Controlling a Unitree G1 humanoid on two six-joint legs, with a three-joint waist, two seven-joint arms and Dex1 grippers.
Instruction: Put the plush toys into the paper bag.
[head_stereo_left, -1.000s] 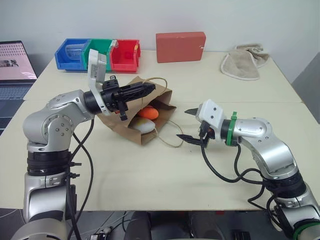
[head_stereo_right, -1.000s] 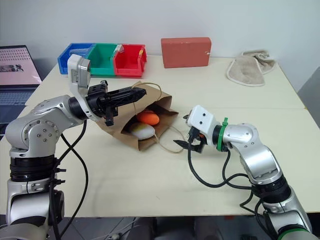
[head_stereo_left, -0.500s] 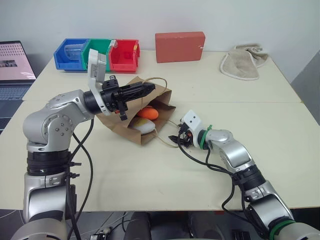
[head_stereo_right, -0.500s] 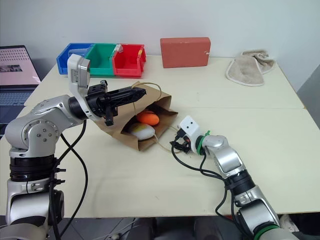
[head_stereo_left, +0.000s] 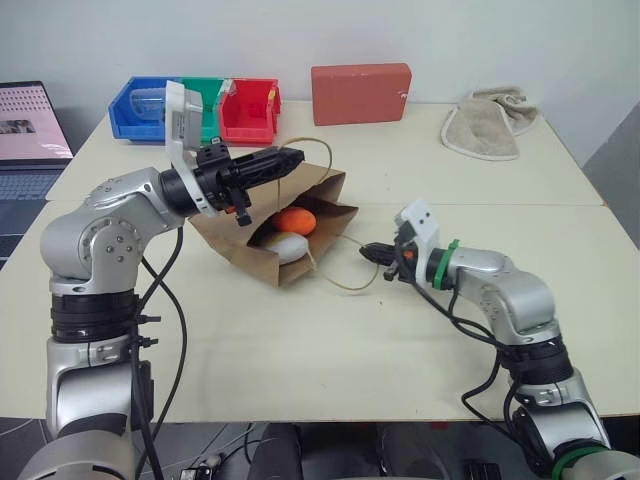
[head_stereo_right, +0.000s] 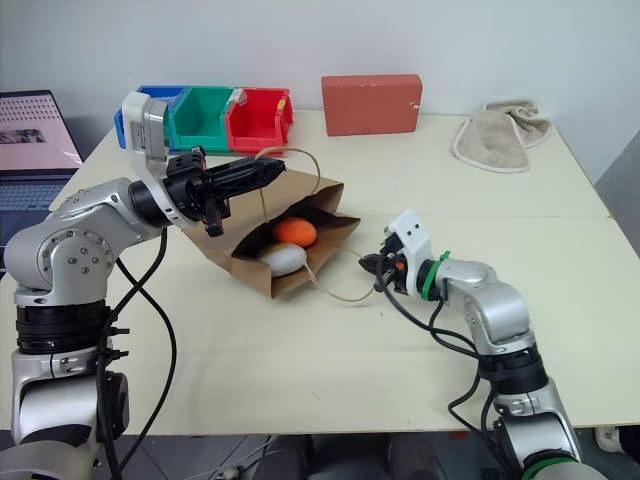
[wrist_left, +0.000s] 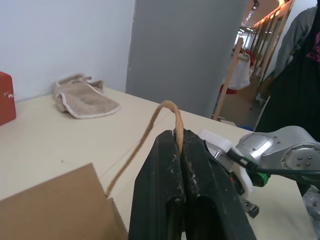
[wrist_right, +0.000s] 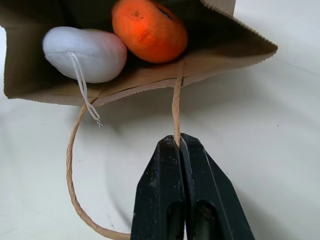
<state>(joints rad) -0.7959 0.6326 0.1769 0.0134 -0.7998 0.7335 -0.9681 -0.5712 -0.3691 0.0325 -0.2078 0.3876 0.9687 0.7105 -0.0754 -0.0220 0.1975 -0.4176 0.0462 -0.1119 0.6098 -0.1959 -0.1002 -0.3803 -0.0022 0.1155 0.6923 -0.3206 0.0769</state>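
Note:
The brown paper bag lies on its side in the middle of the table, its mouth towards my right arm. Inside it sit both plush toys, the orange one behind the white one; the right wrist view shows them as orange toy and white toy. My left gripper is shut on the bag's upper handle and holds the top edge up. Low over the table, my right gripper is shut on the lower handle.
At the back stand blue, green and red bins, a red box and a beige towel. A laptop sits at the far left. A person stands beyond the table.
My right gripper, open a second ago, reached in towards the bag and has shut on the lower handle. The left gripper keeps its hold on the upper handle.

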